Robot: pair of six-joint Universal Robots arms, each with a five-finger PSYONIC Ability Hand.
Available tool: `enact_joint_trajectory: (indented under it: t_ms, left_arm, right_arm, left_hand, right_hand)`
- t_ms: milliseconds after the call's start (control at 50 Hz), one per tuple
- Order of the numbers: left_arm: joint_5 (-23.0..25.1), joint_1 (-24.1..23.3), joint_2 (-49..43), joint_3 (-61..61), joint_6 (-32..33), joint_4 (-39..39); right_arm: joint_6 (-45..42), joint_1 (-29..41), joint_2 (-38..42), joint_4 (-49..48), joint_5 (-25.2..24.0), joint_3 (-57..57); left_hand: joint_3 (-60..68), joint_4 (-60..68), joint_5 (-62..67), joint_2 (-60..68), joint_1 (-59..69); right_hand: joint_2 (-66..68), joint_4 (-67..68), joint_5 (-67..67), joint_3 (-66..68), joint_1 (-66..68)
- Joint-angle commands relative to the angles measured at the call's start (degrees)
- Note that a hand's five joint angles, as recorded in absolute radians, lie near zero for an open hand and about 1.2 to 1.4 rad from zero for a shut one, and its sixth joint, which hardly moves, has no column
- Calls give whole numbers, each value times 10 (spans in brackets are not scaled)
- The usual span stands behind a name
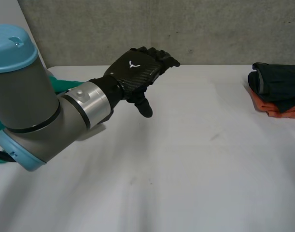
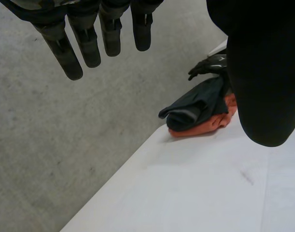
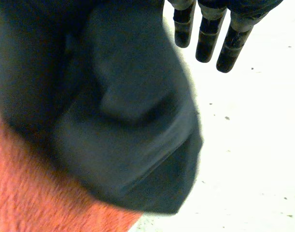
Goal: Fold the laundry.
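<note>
Left hand (image 1: 137, 67) straight-fingered, empty, far from dark garment (image 1: 277, 79); right hand (image 2: 211, 64) likewise, just beside it.

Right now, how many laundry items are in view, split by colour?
Dark grey garment, on top of the stack: 1
Orange garment, under it: 1
Teal cloth, partly hidden behind the left arm: 1
Grey cloth, a corner showing beneath the left arm: 1
Total: 4
</note>
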Motion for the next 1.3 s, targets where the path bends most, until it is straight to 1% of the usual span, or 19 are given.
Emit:
enact_joint_trajectory:
  t_ms: [20,160,260,320,340,420,440,560,640,760,820,880,900,960,1040,1120,1240,1260,1300]
  left_arm:
    - [4,-22,9,-1,-1,-1]
    - [6,-41,14,-12,0,2]
    - [6,-42,17,-13,1,3]
    - [6,-41,17,-12,2,3]
    - [6,-40,18,-11,2,4]
    - [7,-38,20,-10,2,4]
    - [6,-37,22,-9,2,4]
    - [1,-28,38,-10,2,9]
    - [-8,7,46,-10,2,25]
    - [-62,98,55,-11,9,47]
    - [-67,155,45,-9,16,59]
    - [-67,205,18,-8,38,62]
    - [-67,237,-7,-5,64,62]
    - [-66,284,-45,2,113,62]
    - [-68,343,-150,41,240,64]
    - [-73,367,-248,105,335,68]
    - [-73,391,-350,187,358,84]
    - [-73,393,-361,198,358,86]
    - [-80,393,-377,220,358,94]
  right_arm:
    - [-8,-20,-138,41,19,142]
    - [-58,-75,-269,145,18,282]
    - [-168,-130,-312,250,35,309]
    - [-258,-154,-321,307,105,282]
    - [-302,-157,-322,326,166,260]
    - [-361,-143,-338,301,287,217]
    - [-356,-134,-346,286,293,212]
    - [-246,-32,-445,135,288,241]
    - [-152,47,-525,44,275,306]
    - [-66,223,-574,-41,188,435]
    - [-72,306,-573,-42,140,489]
    - [-84,349,-570,-25,115,526]
    - [-98,368,-565,-3,107,545]
    - [-125,389,-554,39,105,567]
    - [-194,406,-512,141,107,580]
    - [-251,422,-483,198,113,586]
    - [-305,422,-475,214,129,608]
    - [-307,421,-475,214,131,611]
    - [-308,421,-475,214,134,619]
  left_hand:
    - [-14,-10,-11,-10,-4]
    - [-17,-13,-15,-14,-7]
    - [-17,-13,-15,-14,-7]
    - [-19,-15,-16,-15,-9]
    - [-19,-15,-16,-15,-9]
    - [-19,-15,-16,-15,-9]
    - [-19,-15,-16,-15,-9]
    - [-20,-16,-18,-17,-10]
    - [-20,-16,-18,-17,-10]
    - [-27,-23,-25,-24,-17]
    - [-29,-25,-27,-25,-19]
    - [-29,-25,-27,-25,-19]
    - [-29,-25,-27,-25,-19]
    - [-29,-25,-27,-25,-19]
    - [-29,-25,-27,-25,-19]
    - [-29,-25,-27,-25,-19]
    - [-12,-8,-10,-9,-2]
    - [11,15,14,15,21]
    - [182,186,185,186,192]
  right_hand:
    - [-26,-33,-40,-21,-16]
    - [-26,-33,-40,-21,-16]
    - [-26,-33,-40,-21,-16]
    - [-26,-33,-40,-21,-16]
    - [-26,-33,-40,-21,-16]
    - [-26,-33,-40,-21,-16]
    - [-26,-33,-40,-21,-16]
    - [-26,-33,-40,-21,-16]
    - [-26,-33,-40,-21,-16]
    - [-26,-33,-40,-21,-16]
    - [-26,-33,-40,-21,-16]
    - [-26,-33,-40,-21,-16]
    - [-26,-33,-40,-21,-16]
    - [-26,-33,-40,-21,-16]
    - [-26,-33,-40,-21,-16]
    - [-26,-33,-40,-21,-16]
    - [-26,-33,-40,-21,-16]
    - [-26,-33,-40,-21,-16]
    - [-26,-33,-40,-21,-16]
